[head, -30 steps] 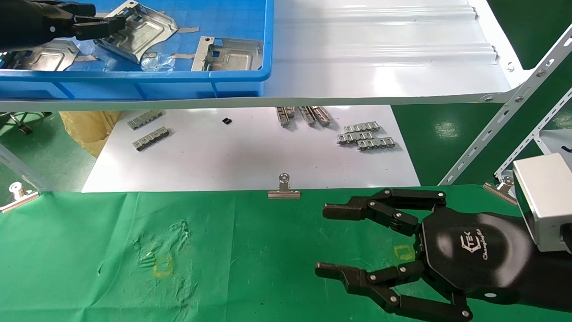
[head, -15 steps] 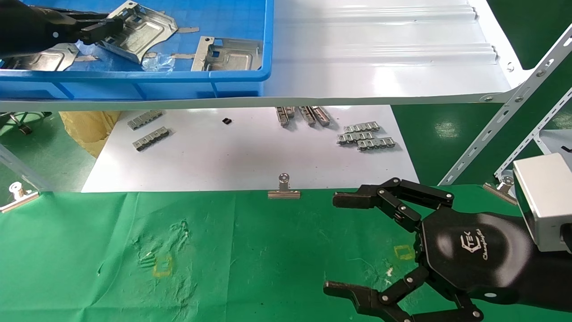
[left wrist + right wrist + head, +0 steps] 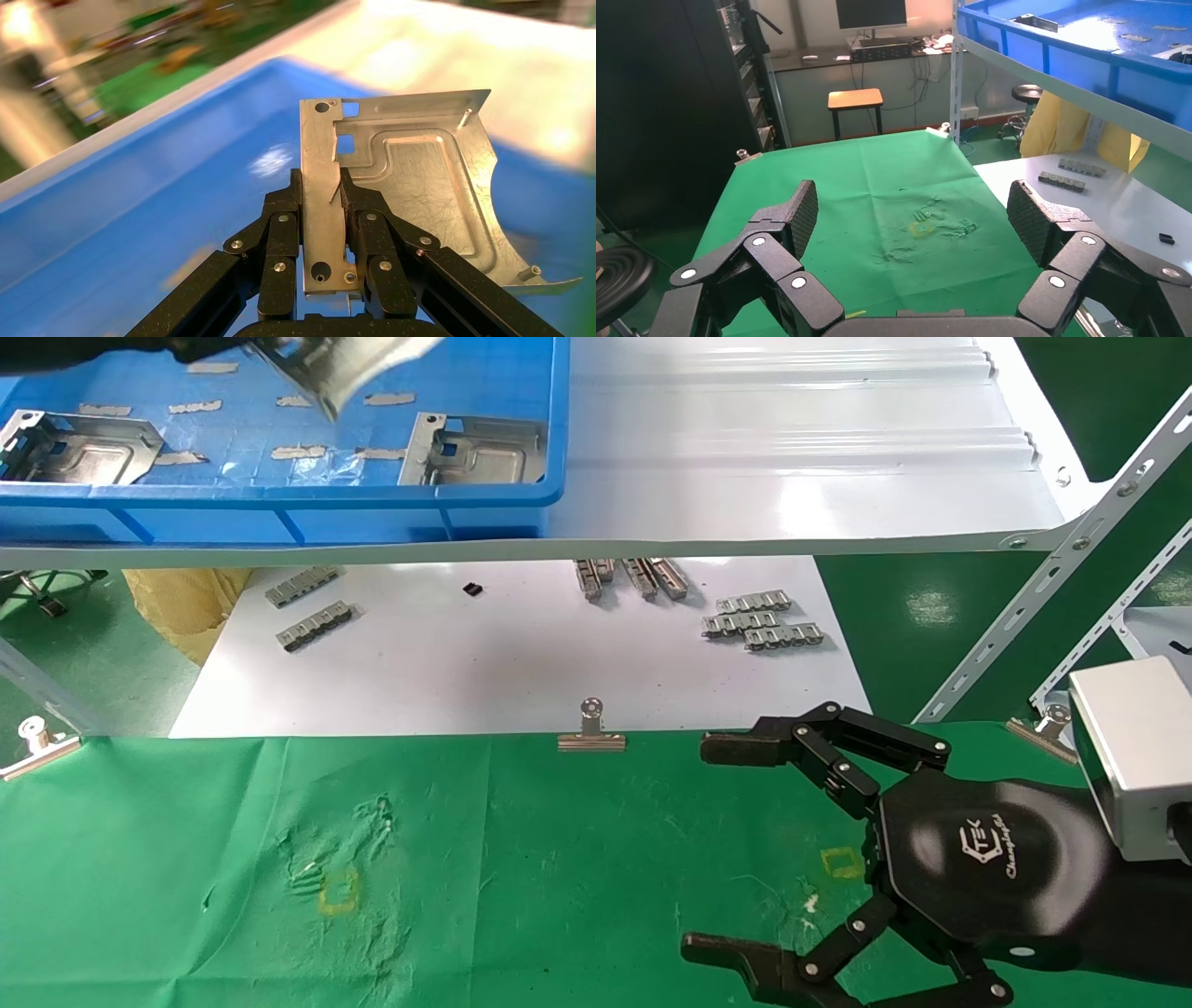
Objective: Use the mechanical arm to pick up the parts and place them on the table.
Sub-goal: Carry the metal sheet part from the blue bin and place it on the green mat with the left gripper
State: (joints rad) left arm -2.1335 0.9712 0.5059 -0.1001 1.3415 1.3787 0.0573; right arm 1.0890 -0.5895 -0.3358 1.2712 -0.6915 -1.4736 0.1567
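part (image 3: 393, 189) now lifted clear of the blue bin (image 3: 279, 509), pinched by its edge tab between the left gripper (image 3: 323, 217) fingers; a second ago it was only being grasped on the bin floor. two more parts (image 3: 480, 449) remain in the bin. right gripper (image 3: 801, 859) hovers over the green table (image 3: 521, 859), jaws spread wider than before, holding nothing. pick done; carry down to the table likely next.
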